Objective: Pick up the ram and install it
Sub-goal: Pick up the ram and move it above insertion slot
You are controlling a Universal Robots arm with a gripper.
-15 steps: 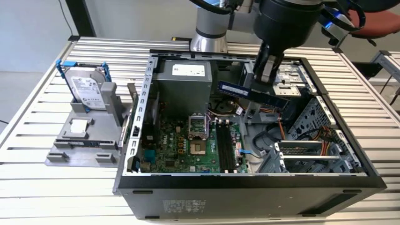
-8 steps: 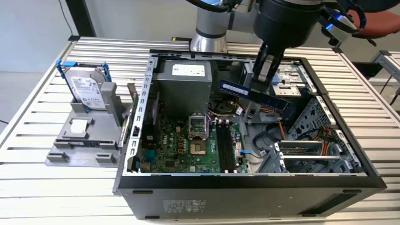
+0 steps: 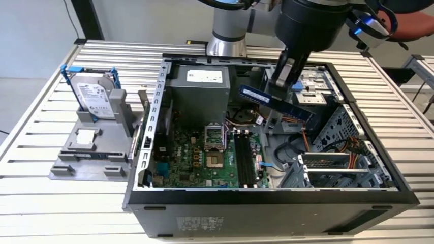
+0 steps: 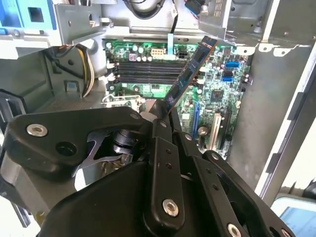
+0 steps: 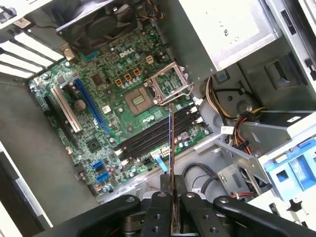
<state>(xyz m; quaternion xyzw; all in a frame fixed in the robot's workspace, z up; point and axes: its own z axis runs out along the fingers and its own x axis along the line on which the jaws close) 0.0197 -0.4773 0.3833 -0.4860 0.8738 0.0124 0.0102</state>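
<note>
Gripper (image 3: 279, 85) pinches the ram (image 3: 275, 101) between its fingers; stick hangs tilted above the motherboard (image 3: 196, 152), not seated.

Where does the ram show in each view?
Exterior view: ram tilted over the case, held by the gripper.
Second wrist view: ram slants from the gripper across the board.
First wrist view: ram edge-on, a thin line over the slots.
Shared landmark: the slots.

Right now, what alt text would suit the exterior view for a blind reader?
The gripper holds the ram, tilted, in the air over the open case, clear of the motherboard below. A hard drive stands outside the case, at the exterior view's left.
</note>
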